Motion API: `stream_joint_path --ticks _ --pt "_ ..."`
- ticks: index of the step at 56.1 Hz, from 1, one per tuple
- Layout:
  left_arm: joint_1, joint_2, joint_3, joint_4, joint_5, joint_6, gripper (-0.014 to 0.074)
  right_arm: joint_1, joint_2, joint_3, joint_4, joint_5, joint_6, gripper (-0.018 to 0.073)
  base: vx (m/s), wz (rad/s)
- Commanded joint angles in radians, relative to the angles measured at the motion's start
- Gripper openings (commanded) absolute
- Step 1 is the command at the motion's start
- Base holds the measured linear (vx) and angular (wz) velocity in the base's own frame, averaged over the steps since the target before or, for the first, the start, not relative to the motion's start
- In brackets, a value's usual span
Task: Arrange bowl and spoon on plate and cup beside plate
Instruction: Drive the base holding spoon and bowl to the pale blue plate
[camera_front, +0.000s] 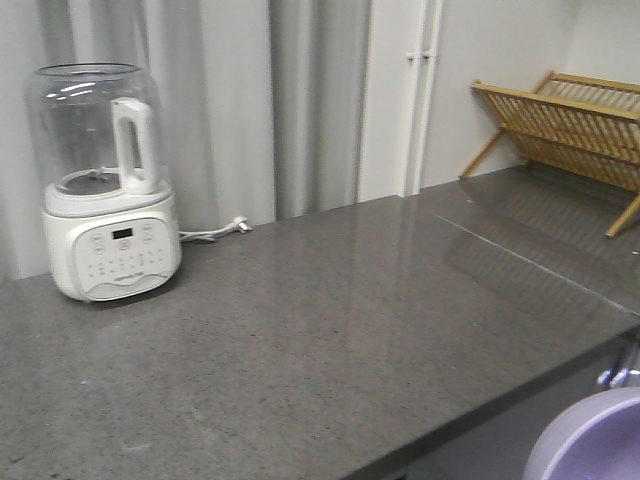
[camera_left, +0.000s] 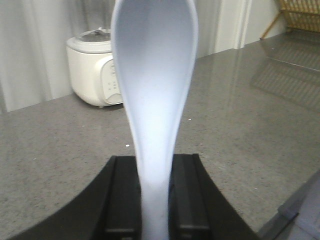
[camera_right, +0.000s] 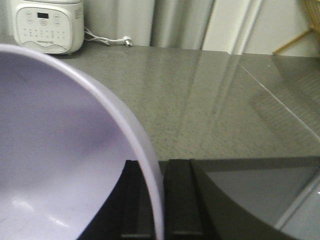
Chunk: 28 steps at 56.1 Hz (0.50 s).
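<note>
The left claw (camera_left: 155, 172) is closed on the handle of the spoon (camera_left: 154, 75). The spoon's long axis runs straight out from the claw, scoop farthest away, above the grey tabletop (camera_left: 240, 125). The right claw (camera_right: 156, 195) is pinched on the rim of the bowl (camera_right: 55, 150), which the front view shows low, just past the tabletop's near edge. Neither plate nor cup shows in any view, so I cannot tell which arm is nearer. The bowl likely goes down first.
</note>
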Motion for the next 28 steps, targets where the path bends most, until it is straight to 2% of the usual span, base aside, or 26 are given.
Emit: stream_joint_path --ticks 1,28 --pt "-0.005 0.011 -0.022 -0.018 -0.086 -0.006 0.0 0.002 0.006 -0.027 0.003 -0.093 0.0 -0.0009 -0.16 -0.58" --pt "-0.005 0.011 -0.022 -0.018 -0.086 -0.006 0.0 0.002 0.006 -0.027 0.003 -0.093 0.0 -0.0009 -0.13 -0.53"
